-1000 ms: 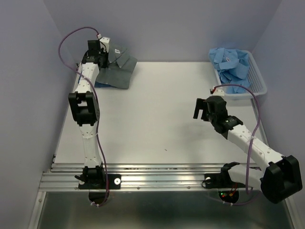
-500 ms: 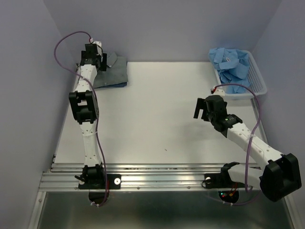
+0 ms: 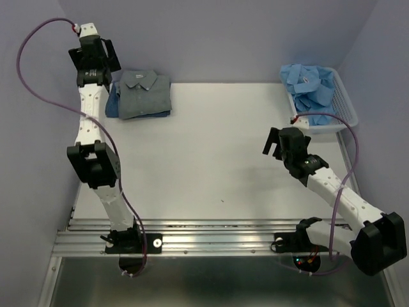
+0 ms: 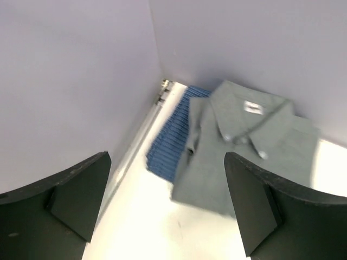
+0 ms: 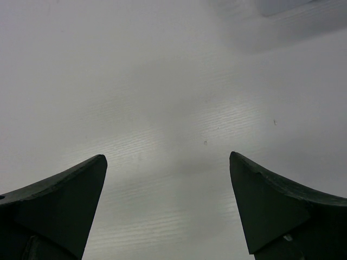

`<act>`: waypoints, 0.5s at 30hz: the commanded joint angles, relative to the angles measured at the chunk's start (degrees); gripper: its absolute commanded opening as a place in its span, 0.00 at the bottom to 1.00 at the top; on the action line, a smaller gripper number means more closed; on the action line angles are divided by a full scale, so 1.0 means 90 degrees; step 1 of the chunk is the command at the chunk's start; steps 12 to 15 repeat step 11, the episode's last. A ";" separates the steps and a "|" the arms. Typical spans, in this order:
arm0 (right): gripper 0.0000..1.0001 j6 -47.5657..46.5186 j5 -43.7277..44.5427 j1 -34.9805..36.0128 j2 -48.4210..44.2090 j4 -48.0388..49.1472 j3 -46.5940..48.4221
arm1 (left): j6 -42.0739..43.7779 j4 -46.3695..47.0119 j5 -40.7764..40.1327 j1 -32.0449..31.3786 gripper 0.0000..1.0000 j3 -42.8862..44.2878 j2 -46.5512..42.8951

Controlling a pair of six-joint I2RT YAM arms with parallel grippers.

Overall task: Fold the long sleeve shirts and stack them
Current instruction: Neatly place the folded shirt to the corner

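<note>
A folded grey long sleeve shirt [image 3: 146, 94] [image 4: 244, 146] lies collar-up at the table's back left, on top of a dark blue shirt [image 3: 113, 103] [image 4: 168, 138] whose edge shows on its left. My left gripper [image 3: 96, 64] [image 4: 167, 158] hangs open above and left of this stack, near the corner walls, holding nothing. Light blue shirts [image 3: 311, 86] are heaped in the white basket [image 3: 346, 110] at the back right. My right gripper [image 3: 271, 142] [image 5: 167, 158] is open over bare table, in front of the basket.
Lilac walls close in the back and the left side, close to the left arm. The white table [image 3: 217, 153] runs between the stack and the basket. A metal rail [image 3: 217, 233] runs along the near edge by the arm bases.
My left gripper has opened, let the grey shirt drop flat onto the blue one, and risen toward the back left corner. The right arm has hardly moved.
</note>
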 commanded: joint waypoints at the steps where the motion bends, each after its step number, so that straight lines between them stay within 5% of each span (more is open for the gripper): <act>1: 1.00 0.0545 0.0901 0.0002 -0.0722 0.0748 -0.0259 | -0.1532 0.0849 0.0570 -0.0228 0.99 -0.2560 -0.2258; 7: 1.00 0.1015 0.1177 0.0002 -0.1668 0.0925 -0.0816 | -0.2825 0.4086 0.1605 -0.0424 0.99 -0.7887 -0.5350; 15: 1.00 0.0848 0.1234 0.0002 -0.2002 0.1053 -0.1159 | -0.3002 0.4011 0.1081 -0.0930 0.99 -0.8716 -0.6104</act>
